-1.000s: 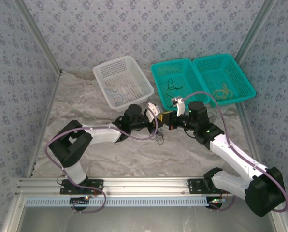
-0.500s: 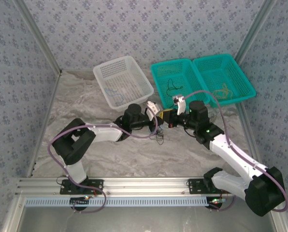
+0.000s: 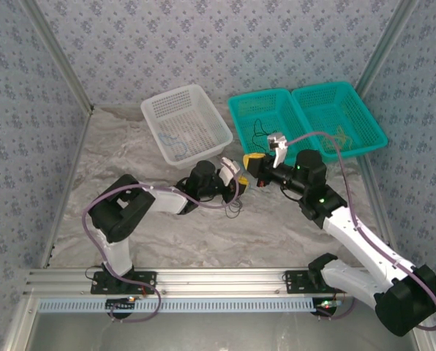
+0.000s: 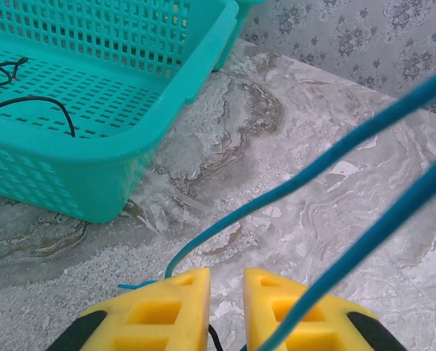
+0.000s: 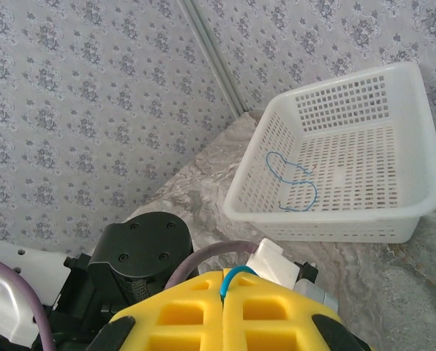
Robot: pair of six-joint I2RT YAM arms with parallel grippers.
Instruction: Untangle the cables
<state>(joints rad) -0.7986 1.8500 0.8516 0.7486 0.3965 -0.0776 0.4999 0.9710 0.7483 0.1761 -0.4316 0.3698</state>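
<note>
Inside the white basket (image 3: 156,131), loose on its floor: a coiled blue cable (image 5: 291,186). Just off the white basket's near right corner, over the table (image 3: 130,146): left gripper (image 3: 239,180), yellow fingers (image 4: 167,311) parted by a narrow slit, grip or no grip impossible to tell. Close by, toward the arm bases: a looped black cable (image 3: 235,207). Across those fingers: a taut blue cable (image 4: 276,194). Slightly farther right of the white basket: right gripper (image 3: 254,161), clenched on the taut blue cable at the seam of its fingers. Right of the white basket again: first teal basket (image 3: 237,117) with a second black cable (image 3: 260,130). Farthest right of the white basket: second teal basket (image 3: 375,128) with a yellow-tan cable (image 3: 340,135).
</note>
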